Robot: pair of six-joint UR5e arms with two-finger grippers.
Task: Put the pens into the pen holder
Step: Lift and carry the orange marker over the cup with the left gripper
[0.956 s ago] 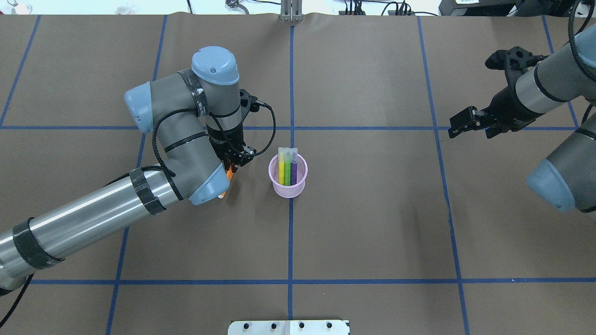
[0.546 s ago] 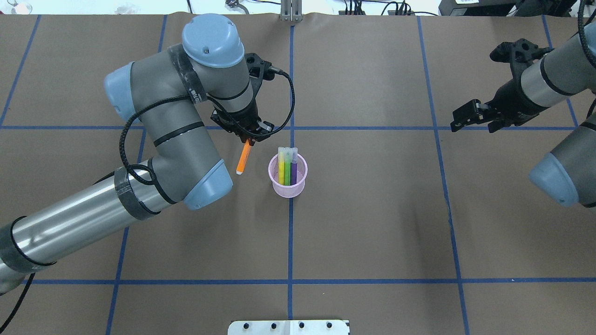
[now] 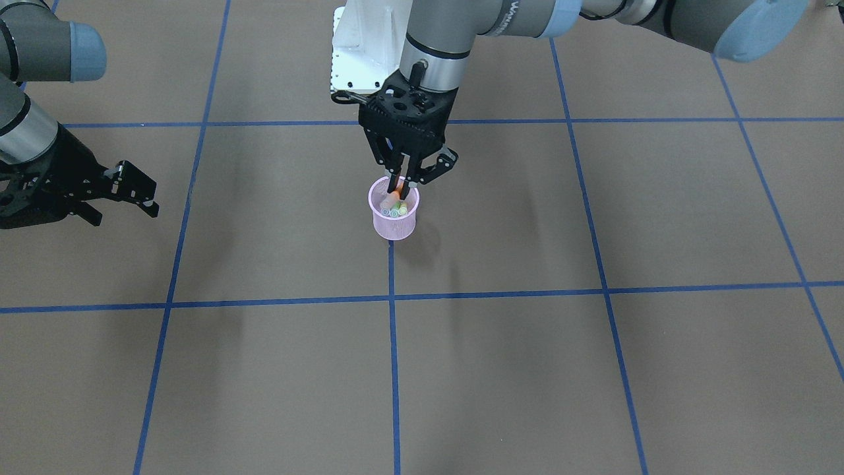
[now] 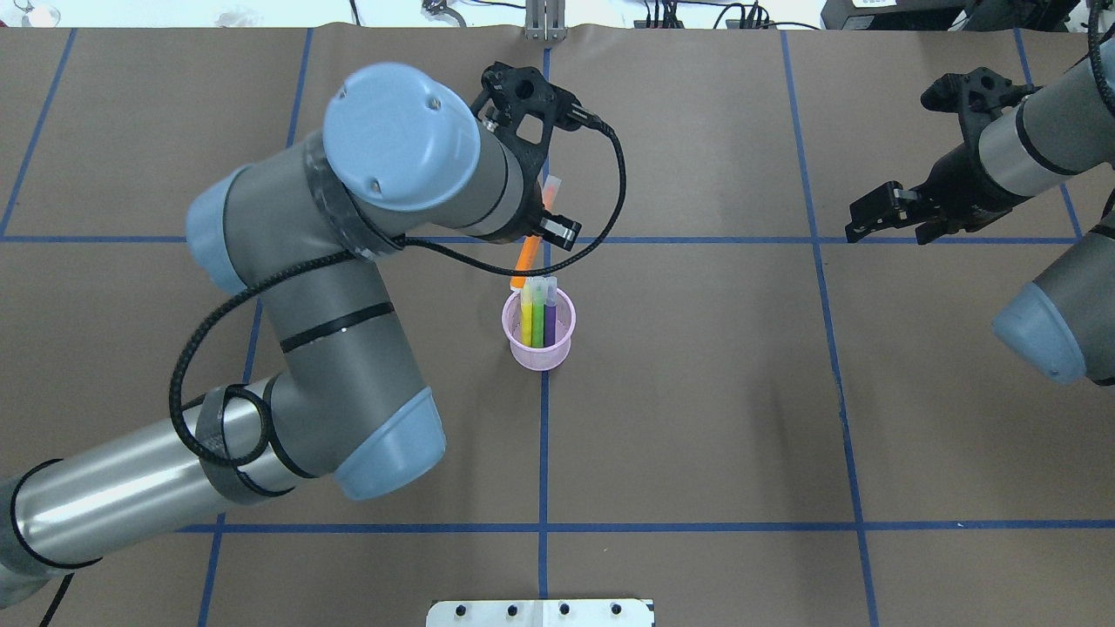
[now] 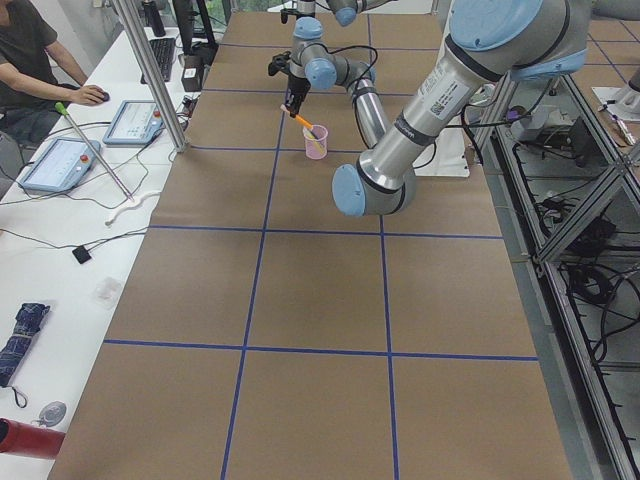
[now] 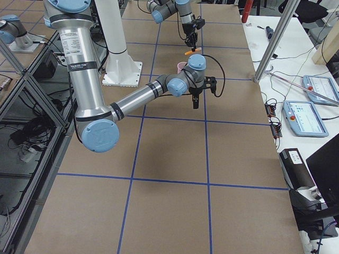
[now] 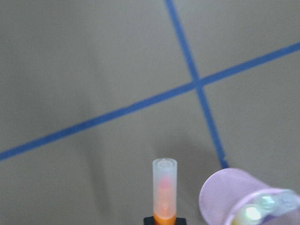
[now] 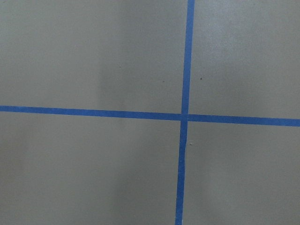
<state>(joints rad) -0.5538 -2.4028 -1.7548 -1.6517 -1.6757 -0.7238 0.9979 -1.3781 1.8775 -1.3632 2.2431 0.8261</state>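
Observation:
The pink mesh pen holder [image 4: 557, 348] stands on the centre blue line with a yellow pen [image 4: 526, 320], a green pen [image 4: 537, 320] and a purple pen [image 4: 550, 320] upright inside. My left gripper [image 4: 542, 228] hangs just above it, shut on an orange pen [image 4: 525, 259]. This pen is tilted, with its lower end at the holder's far rim. From the front, the left gripper [image 3: 402, 187] sits over the pen holder [image 3: 393, 226]. The left wrist view shows the orange pen's pale cap [image 7: 164, 185] beside the pen holder [image 7: 220, 199]. My right gripper [image 4: 884, 233] hovers far to the right, open, with nothing between its fingers.
Brown paper with blue tape grid lines [image 4: 543, 453] covers the table. A white metal plate [image 4: 540, 613] lies at the near edge. A person sits at a side bench with tablets [image 5: 60, 160]. The right wrist view shows only paper and a tape crossing [image 8: 183, 116].
My left gripper has lifted the orange pen off the table at the holder's left and carried it up and right, over the holder's far rim. The right gripper has drifted slightly.

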